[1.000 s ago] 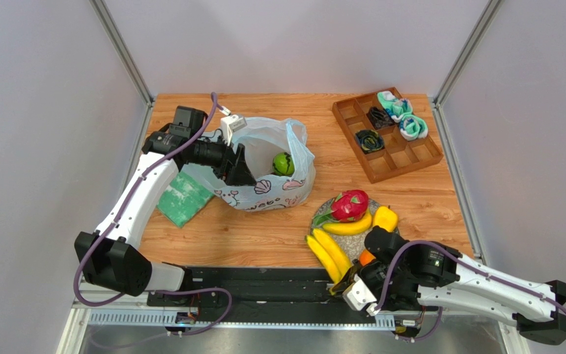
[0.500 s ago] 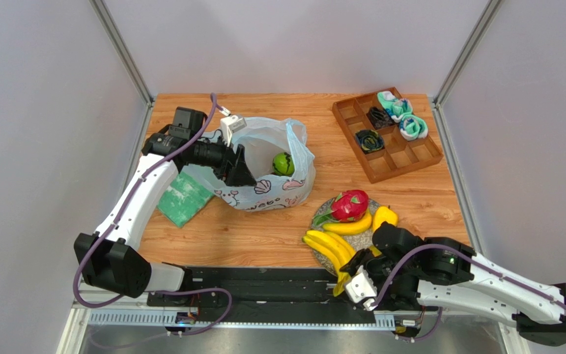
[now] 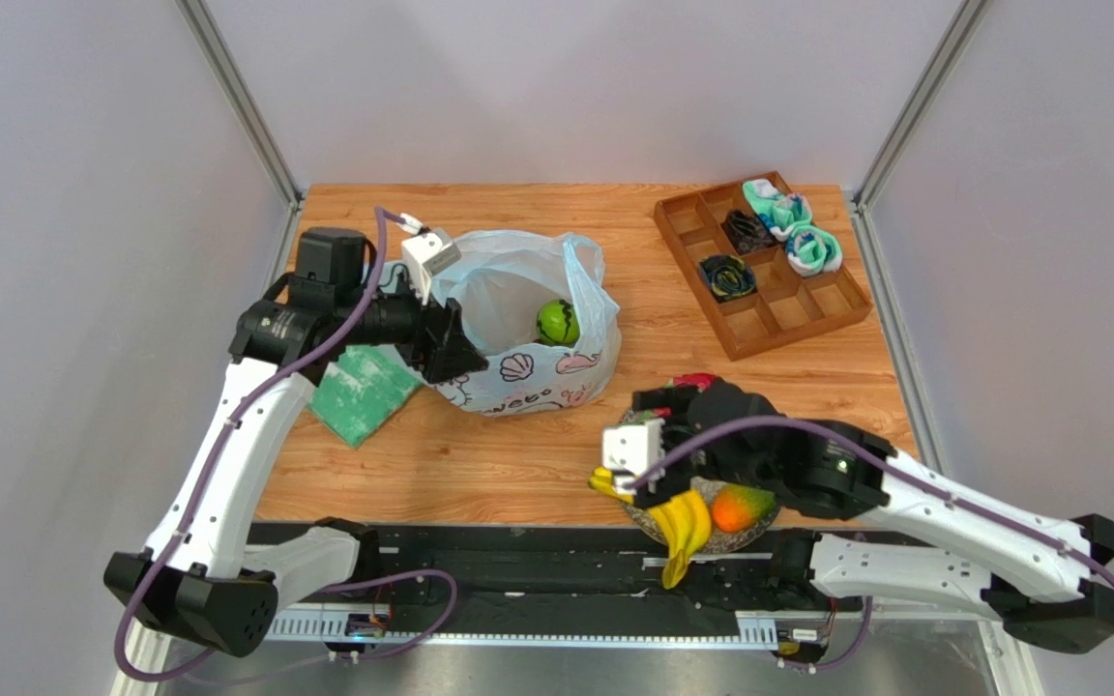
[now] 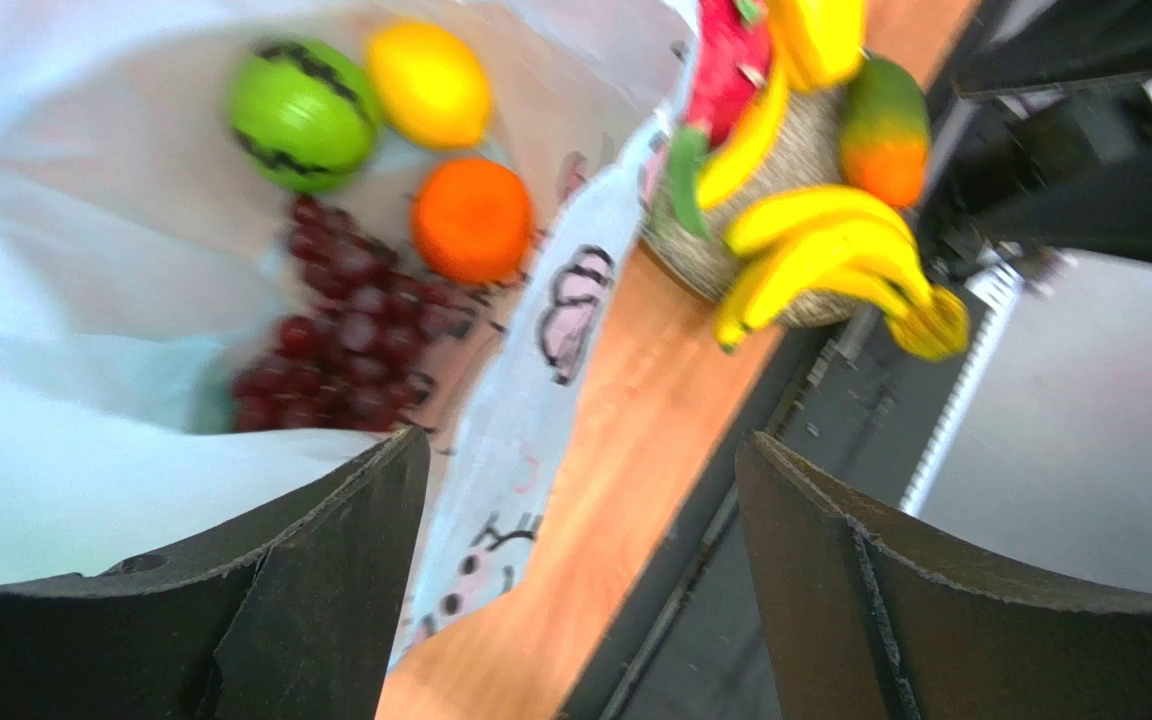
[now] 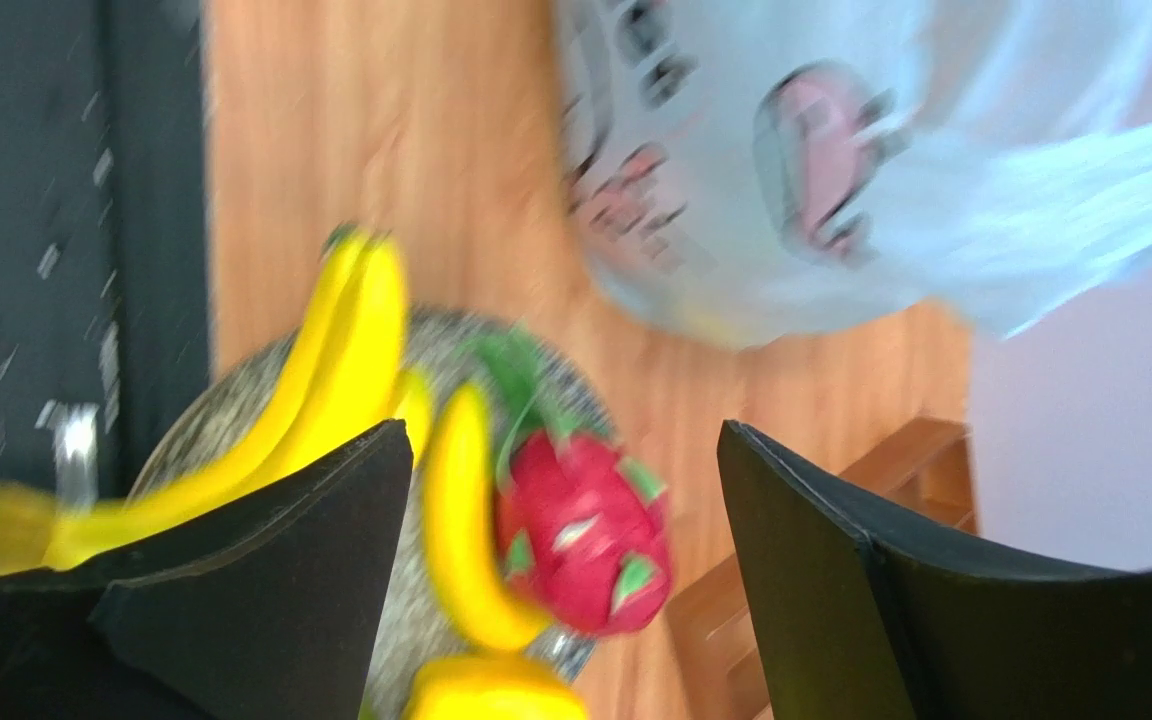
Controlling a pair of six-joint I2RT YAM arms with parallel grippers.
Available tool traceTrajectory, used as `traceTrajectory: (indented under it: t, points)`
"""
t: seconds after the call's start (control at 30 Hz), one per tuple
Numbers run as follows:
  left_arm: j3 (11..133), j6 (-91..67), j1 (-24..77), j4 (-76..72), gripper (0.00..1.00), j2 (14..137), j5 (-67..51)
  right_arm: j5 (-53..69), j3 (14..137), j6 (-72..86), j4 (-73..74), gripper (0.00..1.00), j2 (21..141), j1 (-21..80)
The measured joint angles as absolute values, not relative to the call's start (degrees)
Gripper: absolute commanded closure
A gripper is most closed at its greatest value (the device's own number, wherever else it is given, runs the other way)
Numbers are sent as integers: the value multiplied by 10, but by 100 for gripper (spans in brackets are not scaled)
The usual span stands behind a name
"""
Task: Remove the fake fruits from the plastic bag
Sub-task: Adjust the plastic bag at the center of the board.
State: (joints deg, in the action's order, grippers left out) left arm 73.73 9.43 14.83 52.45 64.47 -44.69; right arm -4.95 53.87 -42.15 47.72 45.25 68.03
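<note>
Right pincer (image 5: 563,435): jaws wide, nothing between them. A second ago they stood narrow, low at the near edge of the plate (image 4: 683,248).
Right arm: has lifted and swung over the plate, toward the bag side.
Mango (image 3: 742,508): lies free on the near part of the plate, beside the bananas (image 3: 684,525). The bananas are judged as just released.
Dragon fruit (image 5: 585,528): on the plate with the bananas. From above it is largely hidden under the right arm.
Left pincer (image 4: 582,443): jaws wide, as they were a second ago. It stands at the left rim of the plastic bag (image 3: 534,380), and the bag's edge runs between the jaws. No pinch on the film is visible.
Left arm: has drawn back slightly to the left; the bag's mouth remains open.
Bag position: on the desk (image 3: 519,457), left of centre, close to the plate.
Bag contents: green striped fruit (image 4: 301,113), yellow fruit (image 4: 428,83), orange (image 4: 471,221), grapes (image 4: 342,338).
Progress, judged: one more fruit delivered; four pieces are still inside, so the task is unfinished.
Next need, judged: the free right pincer must go back into the open mouth.
Risk, judged: the thin film may sag shut if the rim is not held.
</note>
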Motion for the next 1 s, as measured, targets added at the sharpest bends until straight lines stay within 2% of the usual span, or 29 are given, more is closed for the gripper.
traceTrajectory:
  t: [0.2, 0.43, 0.57, 0.67, 0.73, 0.77, 0.8, 1.0]
  points:
    - [801, 78, 109, 529, 9, 606, -347, -46, 685, -392, 389, 29, 601, 669]
    - [802, 71, 84, 534, 6, 553, -217, 1, 846, -322, 331, 35, 770, 604]
    - [801, 62, 63, 533, 8, 558, -152, 13, 883, -294, 316, 41, 848, 566]
    - [789, 59, 57, 531, 21, 573, -139, 20, 879, -276, 322, 43, 897, 551]
    - [768, 56, 56, 526, 52, 584, -147, 30, 844, -258, 322, 42, 906, 550]
    - [756, 52, 55, 527, 73, 588, -153, 34, 822, -251, 322, 42, 903, 553]
    - [745, 48, 55, 528, 100, 591, -159, 42, 789, -243, 322, 42, 895, 558]
    - [654, 32, 55, 570, 100, 542, -229, 94, 652, -214, 364, 37, 832, 616]
